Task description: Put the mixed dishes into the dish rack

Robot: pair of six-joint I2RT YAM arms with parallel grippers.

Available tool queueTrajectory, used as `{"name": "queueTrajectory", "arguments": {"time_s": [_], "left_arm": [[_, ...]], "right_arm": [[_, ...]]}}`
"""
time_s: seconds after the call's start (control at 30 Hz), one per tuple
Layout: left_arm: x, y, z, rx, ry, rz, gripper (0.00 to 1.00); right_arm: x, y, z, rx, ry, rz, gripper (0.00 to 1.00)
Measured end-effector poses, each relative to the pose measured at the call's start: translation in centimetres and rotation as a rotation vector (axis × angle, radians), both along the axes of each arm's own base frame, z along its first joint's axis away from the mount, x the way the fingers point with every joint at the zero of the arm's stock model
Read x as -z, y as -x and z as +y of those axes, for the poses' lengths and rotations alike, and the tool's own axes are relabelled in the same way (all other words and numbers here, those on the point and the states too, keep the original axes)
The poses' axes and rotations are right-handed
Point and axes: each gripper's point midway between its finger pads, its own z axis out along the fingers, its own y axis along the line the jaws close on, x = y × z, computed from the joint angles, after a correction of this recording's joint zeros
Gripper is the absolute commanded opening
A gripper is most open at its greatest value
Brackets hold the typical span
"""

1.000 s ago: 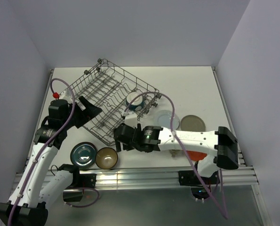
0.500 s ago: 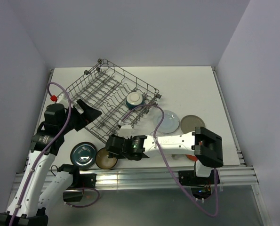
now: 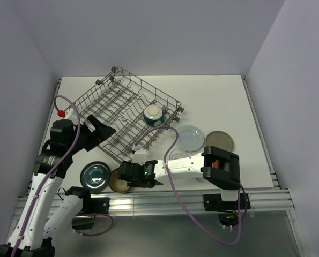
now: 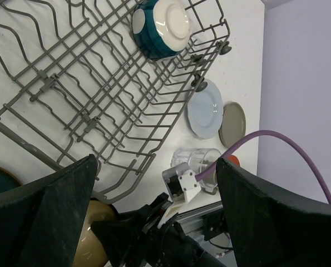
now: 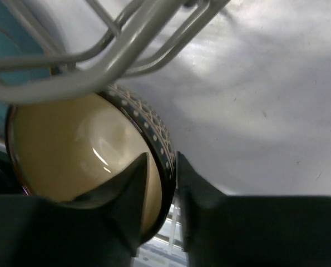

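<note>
The brown bowl (image 3: 118, 181) (image 5: 70, 150) sits at the table's front edge beside the dark teal dish (image 3: 96, 175). My right gripper (image 3: 124, 175) (image 5: 162, 161) is shut on the bowl's rim, one finger inside and one outside. The dish rack (image 3: 121, 107) (image 4: 98, 100) stands diagonally at the back left with a teal-and-cream bowl (image 3: 153, 113) in its right end. My left gripper (image 3: 103, 128) (image 4: 156, 161) hovers open above the rack's near corner, holding nothing. A clear glass (image 3: 176, 155), a pale blue plate (image 3: 190, 137) and a tan saucer (image 3: 220, 141) lie to the right.
A rack wire (image 5: 98, 67) crosses just above the gripped bowl in the right wrist view. The right arm's purple cable (image 3: 170, 139) loops over the table between rack and plate. A sliver of red-orange saucer (image 4: 232, 161) shows by the glass.
My right arm has swung left and forward from the rack's near side to the brown bowl, and its jaws have closed on the rim. The left arm has barely moved.
</note>
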Motion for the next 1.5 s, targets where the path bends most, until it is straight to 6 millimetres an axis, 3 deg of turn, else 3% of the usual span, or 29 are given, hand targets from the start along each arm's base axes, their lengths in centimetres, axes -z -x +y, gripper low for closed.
{"name": "queueTrajectory", "arguments": {"time_s": [0.03, 0.17, 0.4, 0.5, 0.6, 0.7, 0.87, 1.07, 1.17, 1.3, 1.5], "left_arm": [[0.0, 0.0, 0.0, 0.000, -0.001, 0.001, 0.94], [0.2, 0.1, 0.0, 0.001, -0.002, 0.008, 0.94], [0.2, 0.4, -0.2, 0.018, 0.005, 0.013, 0.94], [-0.1, 0.7, -0.8, 0.053, 0.024, 0.013, 0.93], [-1.1, 1.1, -2.3, 0.138, 0.082, -0.008, 0.92], [-2.5, 1.4, -3.9, 0.233, 0.150, -0.035, 0.93], [-4.6, 2.2, -6.2, 0.372, 0.249, -0.069, 0.95], [-6.4, 4.2, -10.9, 0.593, 0.398, -0.077, 0.99], [-6.9, 5.3, -13.0, 0.674, 0.477, -0.052, 0.99], [-8.6, 6.4, -15.0, 0.744, 0.566, -0.054, 0.99], [-10.6, 7.9, -17.0, 0.830, 0.669, -0.048, 0.99]], "right_arm": [[0.0, 0.2, 0.0, -0.002, 0.000, 0.000, 0.21], [0.3, 1.2, -0.2, -0.023, 0.020, -0.005, 0.00], [-0.5, 3.3, -1.8, -0.041, 0.074, -0.072, 0.00], [-1.5, 5.1, -3.1, -0.080, 0.088, -0.081, 0.00], [-3.2, 6.9, -5.0, -0.125, 0.059, -0.080, 0.00], [-5.8, 7.3, -7.3, -0.144, -0.013, -0.079, 0.00], [-12.2, 5.5, -10.0, -0.141, -0.218, -0.122, 0.00], [-20.1, 0.2, -14.9, -0.081, -0.484, -0.247, 0.00], [-23.0, -1.9, -16.9, -0.050, -0.558, -0.322, 0.00], [-24.8, -3.0, -17.6, -0.073, -0.582, -0.362, 0.00], [-24.0, -3.0, -16.1, -0.159, -0.574, -0.309, 0.00]]}}
